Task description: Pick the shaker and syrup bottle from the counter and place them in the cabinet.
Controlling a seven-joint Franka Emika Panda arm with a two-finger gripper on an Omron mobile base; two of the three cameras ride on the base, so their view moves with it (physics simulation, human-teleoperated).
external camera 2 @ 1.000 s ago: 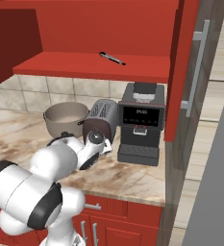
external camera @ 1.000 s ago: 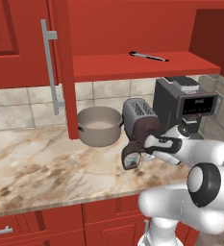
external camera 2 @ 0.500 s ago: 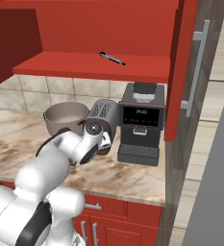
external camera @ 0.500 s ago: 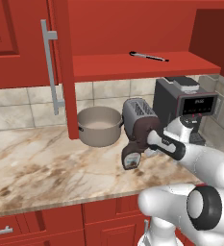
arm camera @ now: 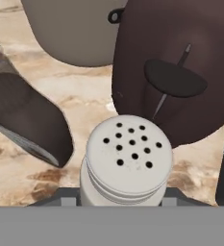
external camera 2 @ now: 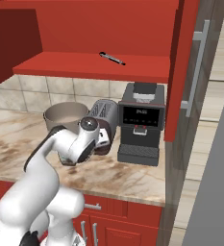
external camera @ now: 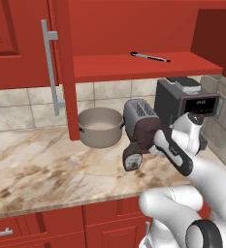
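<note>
The pale grey shaker (arm camera: 128,158), its cap dotted with holes, stands upright right at the bottom of the hand view between my gripper's (arm camera: 128,194) jaws, which are shut on it. The dark brown syrup bottle (external camera: 132,158) with its white label leans on the beige counter (external camera: 46,164) just in front of the toaster; in the hand view the syrup bottle (arm camera: 29,125) lies left of the shaker. My hand (external camera: 153,144) sits low beside the toaster. The red cabinet (external camera: 143,67) above stands open, its door (external camera: 61,68) swung out.
A brown-and-grey toaster (external camera: 142,121) is directly behind the hand, and a grey pot (external camera: 101,127) stands to its left. A black coffee machine (external camera: 187,104) is at the right. A thin dark rod (external camera: 150,57) lies on the cabinet shelf.
The arm's elbow has dropped down and back, and the hand has risen and drawn back a little from the toaster. The syrup bottle has stayed put. The jaws have kept the same width.
</note>
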